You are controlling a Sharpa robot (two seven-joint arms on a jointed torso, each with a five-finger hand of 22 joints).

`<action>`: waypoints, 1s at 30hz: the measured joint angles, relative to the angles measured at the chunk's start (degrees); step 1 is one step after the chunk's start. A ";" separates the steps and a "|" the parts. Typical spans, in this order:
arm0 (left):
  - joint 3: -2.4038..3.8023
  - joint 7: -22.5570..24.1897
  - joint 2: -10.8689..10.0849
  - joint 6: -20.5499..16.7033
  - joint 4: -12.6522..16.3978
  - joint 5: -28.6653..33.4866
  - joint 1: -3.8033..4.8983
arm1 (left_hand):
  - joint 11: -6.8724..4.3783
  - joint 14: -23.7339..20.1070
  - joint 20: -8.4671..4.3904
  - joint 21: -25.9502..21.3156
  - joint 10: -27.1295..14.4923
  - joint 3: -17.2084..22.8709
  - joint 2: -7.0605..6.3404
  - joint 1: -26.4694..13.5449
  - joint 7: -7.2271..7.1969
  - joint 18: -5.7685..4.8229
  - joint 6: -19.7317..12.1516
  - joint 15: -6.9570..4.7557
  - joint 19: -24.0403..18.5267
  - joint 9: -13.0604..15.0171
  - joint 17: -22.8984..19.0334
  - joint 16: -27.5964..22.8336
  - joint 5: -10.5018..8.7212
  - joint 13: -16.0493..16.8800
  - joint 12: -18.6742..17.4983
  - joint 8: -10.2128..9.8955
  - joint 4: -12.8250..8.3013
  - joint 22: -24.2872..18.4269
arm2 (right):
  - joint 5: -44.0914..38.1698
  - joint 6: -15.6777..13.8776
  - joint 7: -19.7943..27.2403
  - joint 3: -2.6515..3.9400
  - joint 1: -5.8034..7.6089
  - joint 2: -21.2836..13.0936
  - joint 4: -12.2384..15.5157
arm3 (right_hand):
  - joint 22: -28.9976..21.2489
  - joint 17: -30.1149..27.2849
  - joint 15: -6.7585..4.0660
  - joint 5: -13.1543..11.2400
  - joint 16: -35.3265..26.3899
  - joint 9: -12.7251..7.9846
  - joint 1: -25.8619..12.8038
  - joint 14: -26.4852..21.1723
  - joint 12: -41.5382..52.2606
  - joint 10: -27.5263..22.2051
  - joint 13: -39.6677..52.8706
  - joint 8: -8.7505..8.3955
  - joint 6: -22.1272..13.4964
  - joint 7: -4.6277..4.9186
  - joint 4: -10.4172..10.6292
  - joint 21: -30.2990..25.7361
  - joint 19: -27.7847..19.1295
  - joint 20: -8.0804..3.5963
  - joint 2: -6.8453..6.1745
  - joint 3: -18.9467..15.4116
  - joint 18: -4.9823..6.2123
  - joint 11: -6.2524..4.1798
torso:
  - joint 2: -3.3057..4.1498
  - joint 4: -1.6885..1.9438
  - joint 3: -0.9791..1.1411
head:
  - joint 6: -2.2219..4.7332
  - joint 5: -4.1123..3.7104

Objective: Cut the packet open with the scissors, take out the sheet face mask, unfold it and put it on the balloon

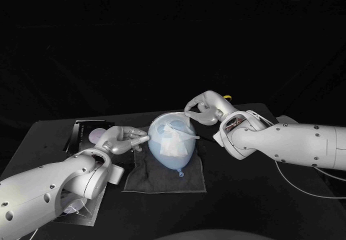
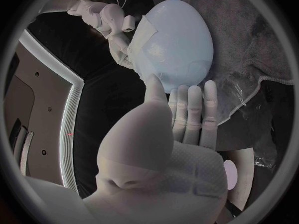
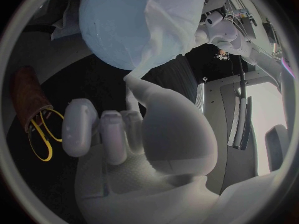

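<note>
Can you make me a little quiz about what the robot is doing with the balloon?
1. True or false: the balloon lies on a dark cloth.
2. Which hand pinches the sheet mask? A: the left hand. B: the right hand.
3. Fill in: the scissors have ____ handles.

Key: 1 true; 2 B; 3 yellow.

The balloon (image 1: 175, 152) lies on a cloth (image 1: 162, 182), with the sheet mask (image 1: 171, 136) on top.
</note>
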 measured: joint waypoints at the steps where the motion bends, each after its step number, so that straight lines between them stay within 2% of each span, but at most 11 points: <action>1: 0.00 0.00 0.00 0.00 0.00 0.00 0.00 | 0.00 0.00 0.00 0.00 0.00 0.00 0.00 0.00 0.00 0.00 0.00 0.00 0.00 0.00 0.00 0.00 0.00 0.00 0.00 0.00 0.00 0.00 | -0.14 0.14 -0.22 0.00 0.02 0.12 -0.27 | 0.00 0.00 0.00 0.00 0.00 0.00 0.00 0.00 0.00 0.00 0.00 0.00 0.00 0.01 -0.08 0.00 0.00 0.00 0.00 0.08 0.00 0.00 | -0.01 0.01 0.00 | 0.00 0.00; 20: 0.00 -0.01 0.00 0.00 0.17 0.04 0.00 | 0.00 0.00 0.00 0.00 0.00 0.00 0.00 0.00 0.00 -0.03 0.00 0.00 0.00 0.00 -0.02 0.00 0.00 0.00 0.00 0.00 0.00 0.04 | -2.95 3.95 -5.31 0.01 0.13 2.14 -3.05 | 0.03 0.04 0.00 -0.13 0.04 0.01 -0.23 0.00 0.11 0.00 0.05 0.31 0.11 0.27 -0.28 -0.04 -0.01 0.00 -0.25 0.64 -0.03 0.00 | -0.02 -0.01 -0.01 | 0.01 0.06; 30: 0.00 -0.01 0.06 0.00 0.22 0.06 0.00 | 0.00 0.00 0.00 0.00 0.00 0.00 0.00 0.00 0.00 -0.05 0.00 0.00 0.00 0.00 -0.03 0.00 0.00 0.00 0.00 0.00 0.00 0.03 | -4.60 3.19 -8.04 0.01 0.15 2.98 -3.81 | -0.01 -0.01 0.00 -0.23 0.01 0.05 -1.30 0.00 0.10 0.00 0.03 0.26 -0.31 0.22 -0.45 -0.34 -0.01 0.01 -0.56 1.42 -0.05 0.00 | -0.04 -0.02 0.00 | 0.19 0.10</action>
